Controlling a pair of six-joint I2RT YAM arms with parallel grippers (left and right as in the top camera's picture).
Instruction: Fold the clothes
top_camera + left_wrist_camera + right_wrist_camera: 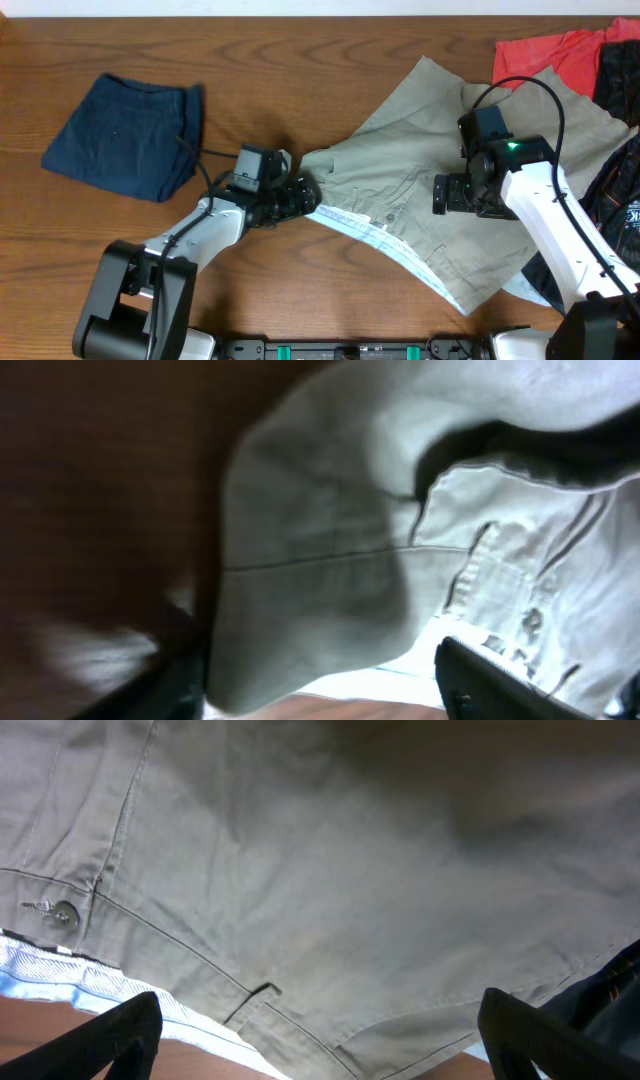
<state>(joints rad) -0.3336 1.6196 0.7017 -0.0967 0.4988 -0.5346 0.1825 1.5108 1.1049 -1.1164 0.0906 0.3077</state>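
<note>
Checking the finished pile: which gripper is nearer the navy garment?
Left. The left gripper is at the khaki shorts' corner, near the navy garment; the right gripper is farther, over the shorts.

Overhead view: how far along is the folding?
Done: the navy garment lies folded at left. In hand: the khaki shorts lie spread out, left gripper closing at their edge, right gripper above them, open. Left: the red garment and dark garment at right, unfolded.
</note>
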